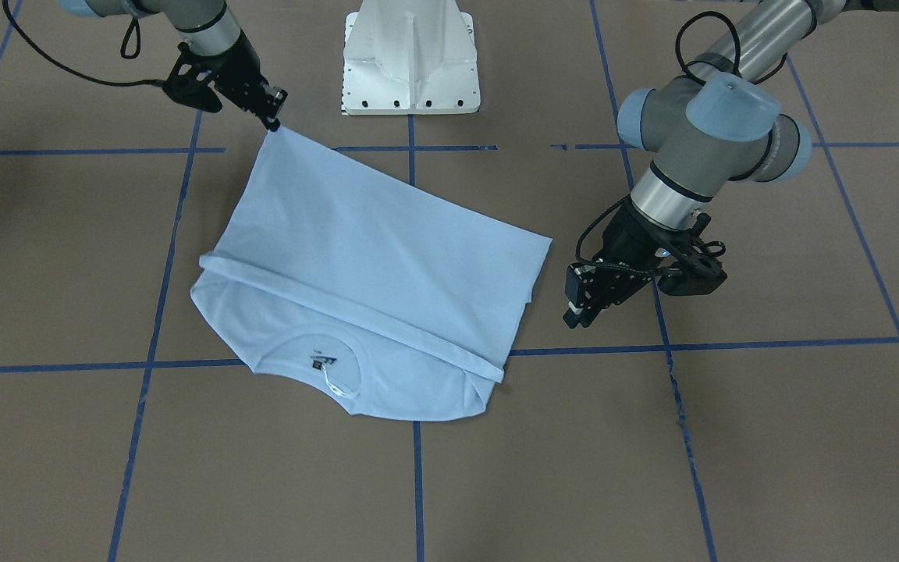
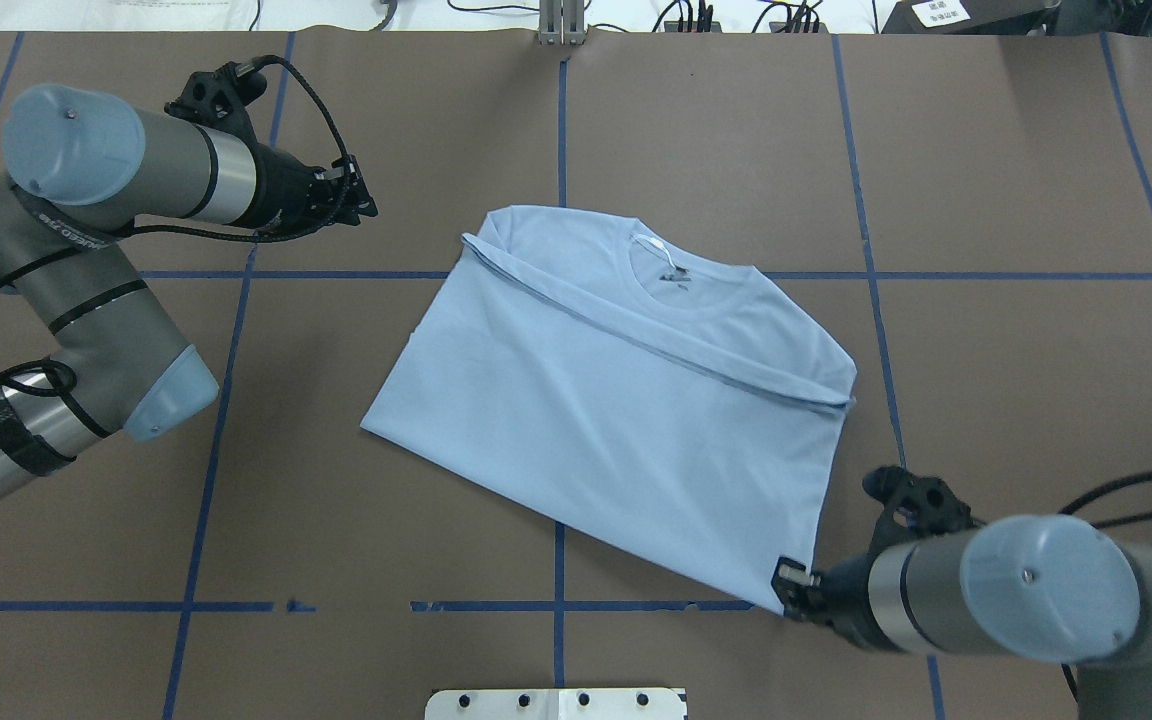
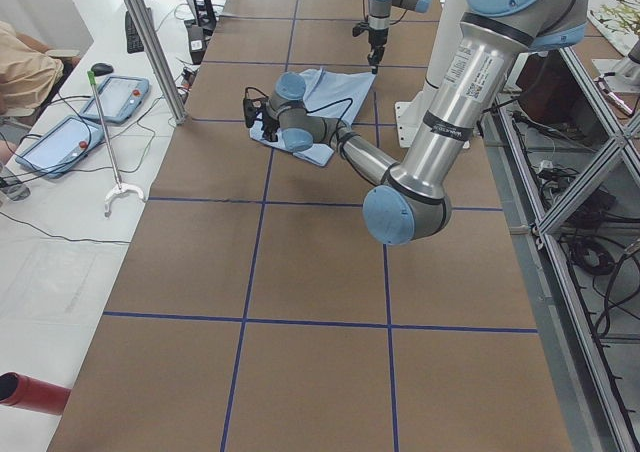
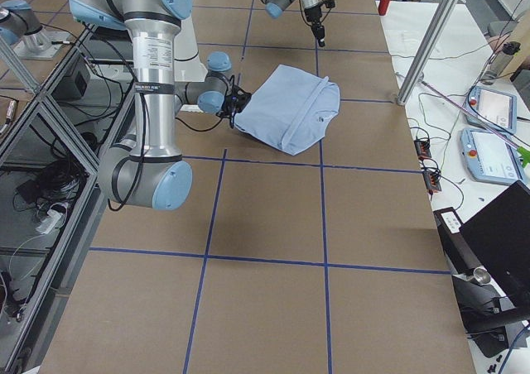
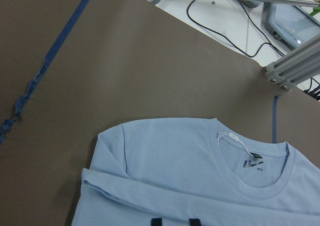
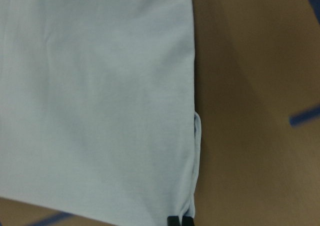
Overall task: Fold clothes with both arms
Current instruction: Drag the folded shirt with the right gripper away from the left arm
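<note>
- At the upper left of the overhead view, the left gripper is hanging over bare table, well apart from the cloth. Its wrist camera is showing two dark fingertips spread apart with nothing between them, so it is open and empty. It is probably standing clear so it does not drag the fold.
- Across the middle of the frame, the light blue T-shirt is lying flat on the brown table, turned at a slant to the blue tape lines.
- Its lower half is lying doubled up over the chest, so the hem band is running as a straight ridge from upper left down to the right, just below the collar.
- At the top centre of the cloth, the ribbed round collar is showing, with a dark neck label and a thin white tag string inside it. No chest print is showing; I judge the folded layer is covering it. No sleeve is sticking out past the outline.
- At the lower right, the right gripper is pinching the corner of the folded edge nearest the robot. Its wrist camera is showing the fingertips closed nearly together on the cloth's edge. This grip is likely pulling the fold taut and square. The corner is raised off the table.
</note>
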`<state>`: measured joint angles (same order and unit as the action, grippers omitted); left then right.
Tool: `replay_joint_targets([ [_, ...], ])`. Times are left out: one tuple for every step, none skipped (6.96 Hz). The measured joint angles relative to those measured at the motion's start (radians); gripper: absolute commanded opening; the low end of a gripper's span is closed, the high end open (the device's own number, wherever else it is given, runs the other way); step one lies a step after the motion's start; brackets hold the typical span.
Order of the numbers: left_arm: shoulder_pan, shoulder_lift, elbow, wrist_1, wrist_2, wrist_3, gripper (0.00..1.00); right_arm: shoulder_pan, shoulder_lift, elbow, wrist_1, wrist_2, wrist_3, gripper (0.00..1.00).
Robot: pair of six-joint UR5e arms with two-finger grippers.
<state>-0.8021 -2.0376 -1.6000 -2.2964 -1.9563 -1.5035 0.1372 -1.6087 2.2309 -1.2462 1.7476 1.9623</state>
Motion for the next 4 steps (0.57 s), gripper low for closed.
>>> replay_joint_targets([
  [0.009, 0.013, -0.041, 0.003, -0.049, -0.049, 0.32, -0.120, -0.029, 0.033, -0.001, -0.009, 0.054, 0.97],
  [0.029, 0.041, -0.088, 0.005, -0.078, -0.144, 0.35, -0.221, -0.041, 0.046, -0.001, -0.044, 0.093, 1.00],
  [0.064, 0.079, -0.136, 0.006, -0.086, -0.225, 0.37, -0.297, -0.048, 0.048, -0.004, -0.119, 0.113, 1.00],
  [0.100, 0.115, -0.172, 0.006, -0.082, -0.279, 0.39, -0.325, -0.052, 0.048, -0.016, -0.188, 0.121, 1.00],
])
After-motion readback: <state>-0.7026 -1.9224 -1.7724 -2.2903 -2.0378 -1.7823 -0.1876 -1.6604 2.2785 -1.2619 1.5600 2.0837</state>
